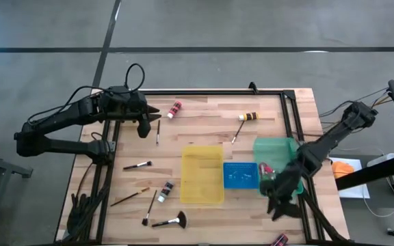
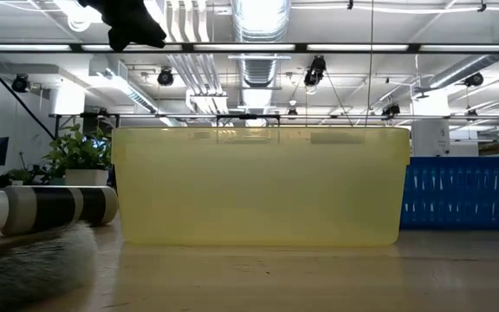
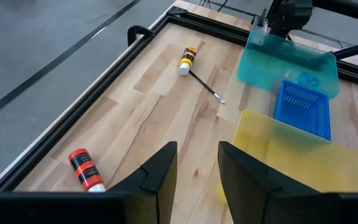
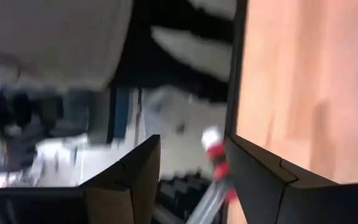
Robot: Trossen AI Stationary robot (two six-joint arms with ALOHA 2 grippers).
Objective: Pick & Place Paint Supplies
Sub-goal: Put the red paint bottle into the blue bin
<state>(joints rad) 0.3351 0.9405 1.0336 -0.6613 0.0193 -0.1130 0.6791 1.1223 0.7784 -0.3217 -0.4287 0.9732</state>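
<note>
My left gripper point(image 1: 144, 127) point(image 3: 197, 169) hangs open over the table's far left part, beside a thin brush point(image 1: 157, 133). A red paint bottle point(image 1: 175, 108) point(image 3: 83, 169) lies just beyond it. A yellow-and-black bottle point(image 1: 250, 116) point(image 3: 187, 58) and a thin brush point(image 1: 237, 132) point(image 3: 205, 86) lie at the far middle. More brushes point(image 1: 137, 165), a black bottle point(image 1: 166, 191) point(image 2: 50, 208) and a black fan brush point(image 1: 172, 221) lie near left. My right gripper point(image 1: 280, 205) point(image 4: 191, 163) is open near the table's near right corner; a red, white-capped bottle point(image 4: 216, 158) shows blurred between its fingers, and another view has a red bottle point(image 1: 280, 239) at the near edge.
A yellow tray point(image 1: 202, 174) point(image 2: 258, 186), a blue tray point(image 1: 241, 175) point(image 2: 466, 192) and a green tray point(image 1: 276, 156) point(image 3: 288, 62) sit side by side right of the table's middle. Something red point(image 1: 265, 168) lies in the green tray. A black frame point(image 1: 289, 116) borders the table. A plant point(image 2: 76, 152) stands beyond.
</note>
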